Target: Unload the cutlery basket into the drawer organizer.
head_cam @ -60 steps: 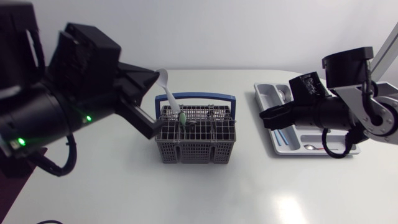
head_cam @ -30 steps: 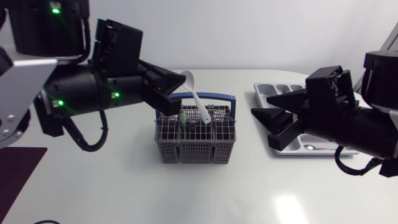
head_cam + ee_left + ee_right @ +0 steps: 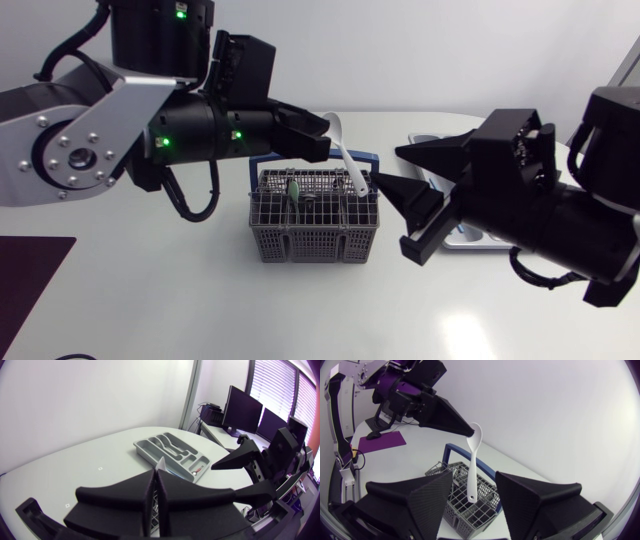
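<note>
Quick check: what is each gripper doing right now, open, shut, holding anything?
Left gripper: shut on the white spoon, gripping its bowl end.
Right gripper: open, with its fingertips just short of the spoon's handle, not touching it.

A robotics lab: the left arm and right arm reach over a rounded white table that carries a cutlery basket and a drawer organizer.

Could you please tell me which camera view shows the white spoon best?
The right wrist view: the whole white spoon hangs from the left hand over the basket. The head view shows it small and partly against the basket; the left wrist view shows only a sliver beyond that hand.
</note>
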You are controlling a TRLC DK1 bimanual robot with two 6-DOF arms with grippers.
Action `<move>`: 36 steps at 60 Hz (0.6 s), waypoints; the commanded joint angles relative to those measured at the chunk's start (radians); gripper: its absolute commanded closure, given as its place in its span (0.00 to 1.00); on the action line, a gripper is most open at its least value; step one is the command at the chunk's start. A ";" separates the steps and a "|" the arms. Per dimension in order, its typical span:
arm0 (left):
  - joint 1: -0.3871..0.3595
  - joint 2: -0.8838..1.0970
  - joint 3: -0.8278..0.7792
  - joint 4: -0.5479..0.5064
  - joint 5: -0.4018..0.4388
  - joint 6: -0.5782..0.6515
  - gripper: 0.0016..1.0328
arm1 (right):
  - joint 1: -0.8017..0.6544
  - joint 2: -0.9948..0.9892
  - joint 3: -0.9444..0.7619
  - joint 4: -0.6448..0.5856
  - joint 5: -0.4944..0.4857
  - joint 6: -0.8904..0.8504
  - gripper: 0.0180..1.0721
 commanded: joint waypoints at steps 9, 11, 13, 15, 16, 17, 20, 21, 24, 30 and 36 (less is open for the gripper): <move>-0.028 0.029 0.039 0.044 0.011 -0.036 0.97 | 0.103 0.104 -0.046 0.140 0.144 -0.068 0.44; -0.034 0.031 0.037 0.047 0.008 -0.036 0.97 | 0.115 0.121 -0.046 0.161 0.169 -0.083 0.44; -0.038 0.033 0.037 0.050 0.008 -0.037 0.97 | 0.128 0.138 -0.048 0.181 0.189 -0.097 0.44; -0.039 0.034 0.037 0.053 0.007 -0.039 0.97 | 0.135 0.152 -0.053 0.214 0.215 -0.116 0.47; -0.041 0.036 0.039 0.053 0.007 -0.039 0.97 | 0.137 0.156 -0.054 0.224 0.225 -0.120 0.47; -0.041 0.037 0.039 0.053 0.007 -0.040 0.97 | 0.140 0.168 -0.054 0.243 0.247 -0.131 0.49; -0.042 0.042 0.040 0.053 0.004 -0.042 0.97 | 0.148 0.188 -0.051 0.264 0.281 -0.143 0.49; -0.042 0.043 0.040 0.053 0.002 -0.042 0.97 | 0.148 0.194 -0.048 0.267 0.285 -0.146 0.49; -0.042 0.045 0.039 0.053 0.001 -0.042 0.97 | 0.148 0.211 -0.045 0.281 0.305 -0.154 0.51; -0.042 0.048 0.037 0.053 -0.007 -0.042 0.97 | 0.148 0.244 -0.039 0.310 0.337 -0.163 0.56; -0.042 0.048 0.036 0.053 -0.012 -0.043 0.97 | 0.146 0.263 -0.026 0.319 0.360 -0.163 0.59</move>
